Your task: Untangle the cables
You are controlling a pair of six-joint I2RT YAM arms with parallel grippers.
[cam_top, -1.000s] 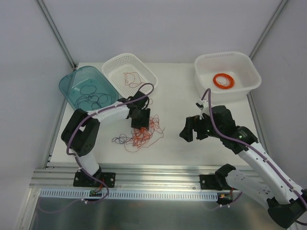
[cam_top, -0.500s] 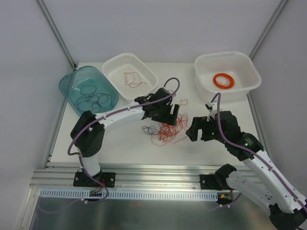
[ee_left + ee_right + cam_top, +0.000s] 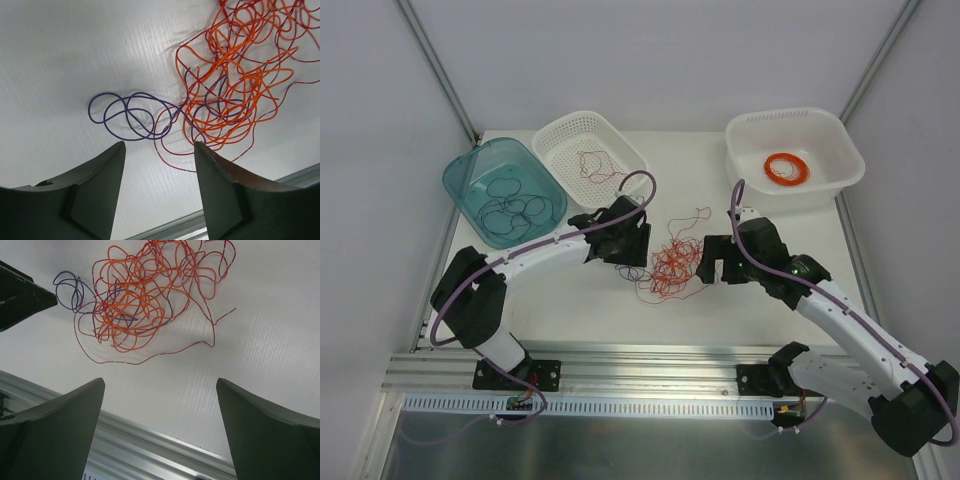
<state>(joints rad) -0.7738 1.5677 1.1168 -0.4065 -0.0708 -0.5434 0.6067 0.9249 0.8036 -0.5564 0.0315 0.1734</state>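
Note:
The cables (image 3: pixel 671 266) lie as one tangled bunch on the white table between my two grippers. It is mostly orange and red wire, with a navy loop (image 3: pixel 131 115) sticking out on its left side. My left gripper (image 3: pixel 628 250) is open and empty just left of the bunch. In the left wrist view the left gripper (image 3: pixel 159 146) hovers above the navy loop and the orange tangle (image 3: pixel 235 80). My right gripper (image 3: pixel 709 262) is open and empty just right of the bunch. In the right wrist view the right gripper (image 3: pixel 160 384) has the tangle (image 3: pixel 145 295) ahead of it.
A teal bin (image 3: pixel 470 175) at the back left holds dark wires. A white basket (image 3: pixel 563 132) beside it holds a red wire. A white tub (image 3: pixel 830 135) at the back right holds a thick orange coil (image 3: pixel 787 168). A metal rail (image 3: pixel 150 450) runs along the table's near edge.
The left gripper dragged the bunch to the right, then let go and drew back to the left. The right gripper moved left, up to the bunch.

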